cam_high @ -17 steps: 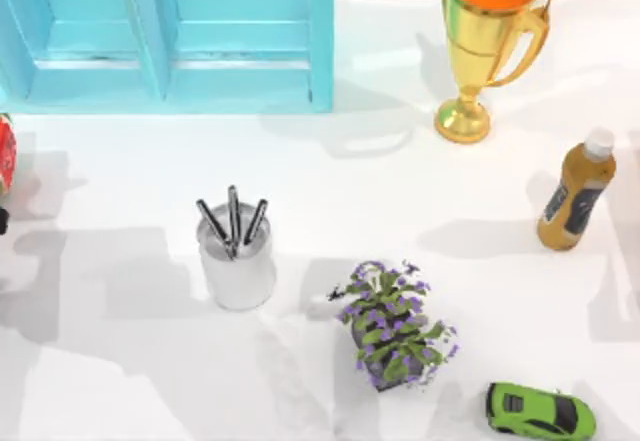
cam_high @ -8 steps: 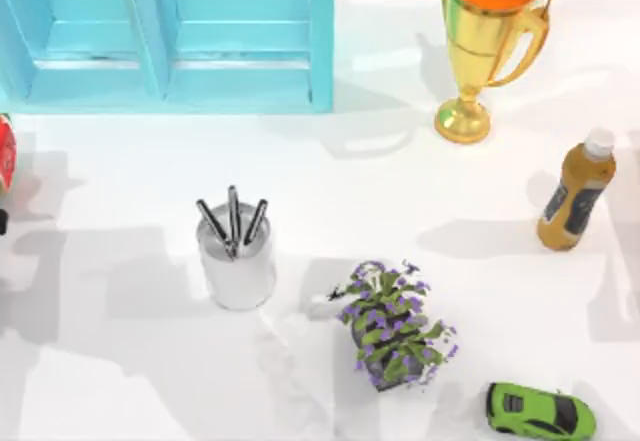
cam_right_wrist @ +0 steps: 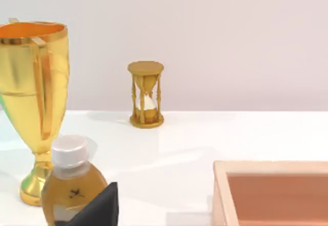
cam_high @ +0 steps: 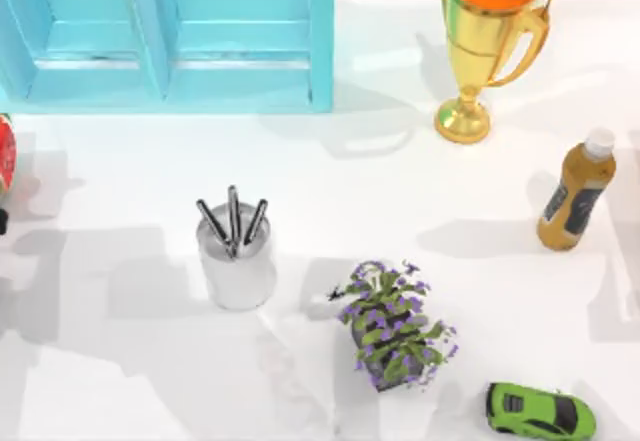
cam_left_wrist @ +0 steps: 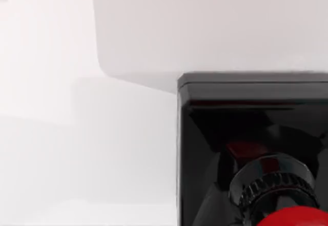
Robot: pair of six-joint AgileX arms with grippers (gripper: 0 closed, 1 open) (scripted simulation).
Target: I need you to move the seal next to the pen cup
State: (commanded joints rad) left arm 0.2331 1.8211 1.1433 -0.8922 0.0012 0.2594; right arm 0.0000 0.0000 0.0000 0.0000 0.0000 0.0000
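Left wrist camera is sitting right above the seal (cam_left_wrist: 256, 149); grip state: can't tell. Risk: seal clipping the pen cup (cam_high: 237, 261) when placing beside it.

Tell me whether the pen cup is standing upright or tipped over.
Upright. In the top view the pen cup stands on its base on the table, open rim facing up, with three dark pens sticking out of the top.

Bright, even light; soft grey shadows on the table (cam_high: 480, 201).
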